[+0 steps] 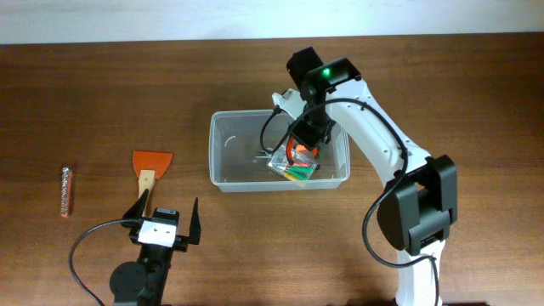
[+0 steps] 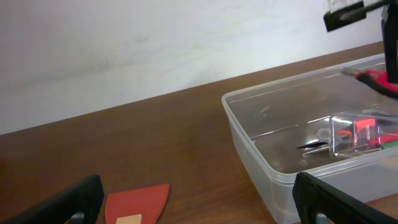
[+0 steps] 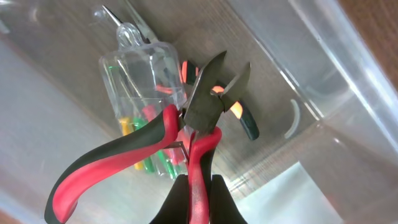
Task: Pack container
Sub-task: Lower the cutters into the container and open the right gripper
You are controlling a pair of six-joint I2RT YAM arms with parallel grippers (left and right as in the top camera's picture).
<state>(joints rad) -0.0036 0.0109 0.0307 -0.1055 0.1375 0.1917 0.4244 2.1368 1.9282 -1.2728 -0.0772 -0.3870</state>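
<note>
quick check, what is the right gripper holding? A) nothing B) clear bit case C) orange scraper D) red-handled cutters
D: in the right wrist view, the right gripper is clamped on one red-and-black handle of the cutters. It holds them over the container, where the bit case lies.

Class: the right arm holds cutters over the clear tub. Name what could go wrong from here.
1. The right gripper seems to pinch only one handle of the cutters. The other handle splays free, so the tool could swing or slip.
2. The cutters hang over part of the small clear case lying inside the container. Released here, they could land on the case and end up tilted, perhaps knocking it aside.
</note>
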